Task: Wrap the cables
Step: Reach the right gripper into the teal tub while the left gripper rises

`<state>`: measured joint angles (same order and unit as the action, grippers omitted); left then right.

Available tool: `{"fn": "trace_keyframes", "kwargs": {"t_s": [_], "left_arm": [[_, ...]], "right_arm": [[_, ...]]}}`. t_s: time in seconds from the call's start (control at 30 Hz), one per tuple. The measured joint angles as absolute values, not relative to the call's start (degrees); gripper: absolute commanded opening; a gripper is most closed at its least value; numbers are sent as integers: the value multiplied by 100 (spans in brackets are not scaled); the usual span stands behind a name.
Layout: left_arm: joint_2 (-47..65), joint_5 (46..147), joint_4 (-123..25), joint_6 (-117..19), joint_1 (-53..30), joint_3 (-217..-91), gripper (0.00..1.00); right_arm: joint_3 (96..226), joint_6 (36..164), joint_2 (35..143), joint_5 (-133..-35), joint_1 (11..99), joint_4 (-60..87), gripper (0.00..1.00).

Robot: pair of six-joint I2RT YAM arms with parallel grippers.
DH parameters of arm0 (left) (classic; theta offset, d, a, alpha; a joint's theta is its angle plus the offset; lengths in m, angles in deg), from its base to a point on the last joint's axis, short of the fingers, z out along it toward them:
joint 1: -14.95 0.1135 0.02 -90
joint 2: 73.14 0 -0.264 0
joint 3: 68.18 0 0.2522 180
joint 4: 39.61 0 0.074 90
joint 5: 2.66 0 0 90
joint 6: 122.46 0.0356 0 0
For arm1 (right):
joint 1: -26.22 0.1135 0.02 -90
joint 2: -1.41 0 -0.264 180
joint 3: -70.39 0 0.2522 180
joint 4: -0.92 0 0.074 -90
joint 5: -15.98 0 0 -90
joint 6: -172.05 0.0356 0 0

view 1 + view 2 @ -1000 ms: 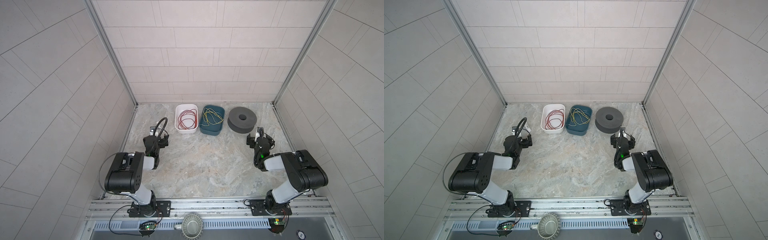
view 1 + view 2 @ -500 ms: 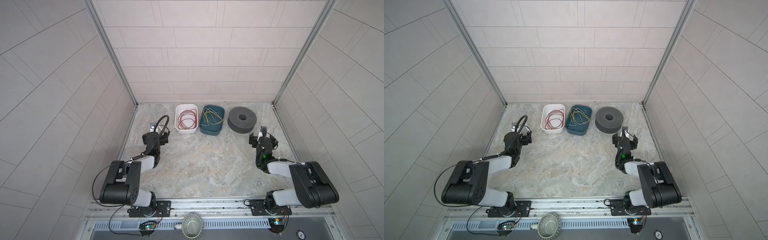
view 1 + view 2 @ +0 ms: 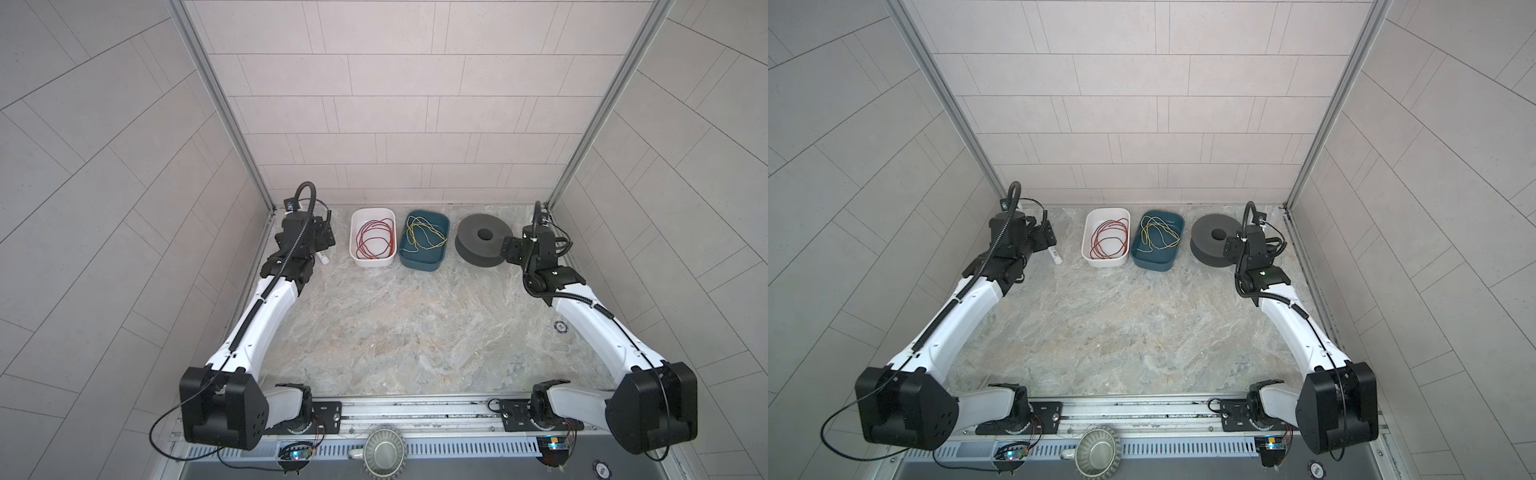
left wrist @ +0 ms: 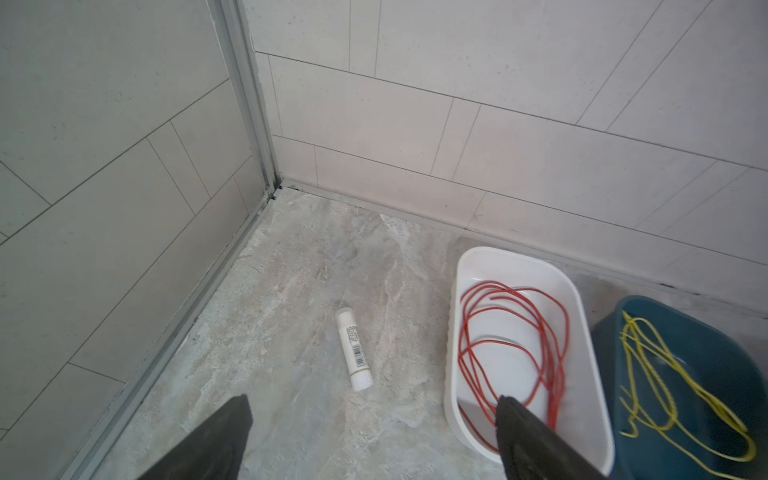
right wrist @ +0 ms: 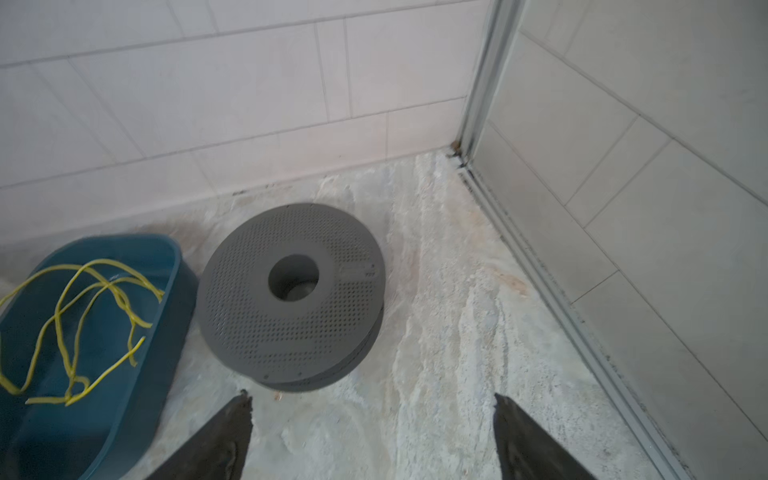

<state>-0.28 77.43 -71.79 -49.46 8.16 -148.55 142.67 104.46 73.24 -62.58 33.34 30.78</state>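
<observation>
Since the earlier frames both arms have stretched from mid-table toward the back wall. The left gripper (image 4: pixel 372 400) now sits by the white bin (image 3: pixel 370 262) and the right gripper (image 5: pixel 372 395) by the grey spool (image 3: pixel 478 249).

Hidden or cut off:
- Table (image 3: pixel 395 332): its front edge lies under the arm bases.
- In both top views the wrist housings cover the fingers, so only the wrist views show them, and there only the dark tips.
- The right wrist body overlaps the spool's edge in a top view. Contact cannot be told.
- One left fingertip (image 4: pixel 519 419) stands in front of the white bin's near end. Touching or not – unclear.
- The blue bin (image 3: pixel 420 266) is cropped in both wrist views.

Fingers vs. cables:
- Both grippers stand wide apart w/ nothing between the tips.
- The cables (image 3: pixel 424 237) lie inside the blue bin, between white bin and spool, apart from all fingers.
- The white bin separates the cables from the left gripper, and the spool separates them from the right.

Cables' look: thin yellow wire in loose, irregular loops, w/ free ends showing inside the bin – seen also at (image 4: pixel 665 399) and (image 5: pixel 83 316).

Smaller items: red wire (image 3: pixel 374 239) is coiled in the white bin, and a white tube (image 4: pixel 353 355) w/ a barcode lies flat ahead of the left fingers.
</observation>
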Motion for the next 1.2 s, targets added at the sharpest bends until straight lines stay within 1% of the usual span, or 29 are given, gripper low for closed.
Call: {"fn": "trace_keyframes", "kwargs": {"t_s": [0.07, 0.1, 0.27, 0.37, 0.53, 0.67, 0.9, 1.07, 1.2], "left_arm": [[-28, 8086, -7771, -5049, 809, -15188, 94], [-28, 8259, -8033, -5066, 807, -15301, 94], [-41, 9063, -8851, -5088, 805, -15404, 94], [-54, 9428, -9128, -5081, 777, -15395, 94], [-264, 9931, -9126, -5092, 763, -15127, 94], [-572, 10167, -8895, -5119, 763, -14602, 94], [-1162, 10475, -8274, -5370, 750, -13542, 93], [-1283, 10597, -8101, -5562, 739, -13301, 93], [-1305, 10643, -8003, -5645, 737, -13306, 92]], "right_arm": [[14617, 10632, 7516, -6787, 3347, 3449, 72], [14759, 10700, 7602, -7047, 3382, 3605, 71], [15401, 10969, 8061, -7805, 3843, 4206, 72], [15780, 11117, 8364, -8035, 4142, 4335, 73], [16228, 11434, 8935, -8151, 4597, 4435, 74], [16534, 11734, 9414, -8146, 4907, 4496, 74], [16988, 12328, 10019, -7869, 5307, 4466, 66], [17021, 13130, 10262, -7740, 5377, 4055, 57], [17006, 13793, 10452, -7567, 5441, 3731, 57]]}}
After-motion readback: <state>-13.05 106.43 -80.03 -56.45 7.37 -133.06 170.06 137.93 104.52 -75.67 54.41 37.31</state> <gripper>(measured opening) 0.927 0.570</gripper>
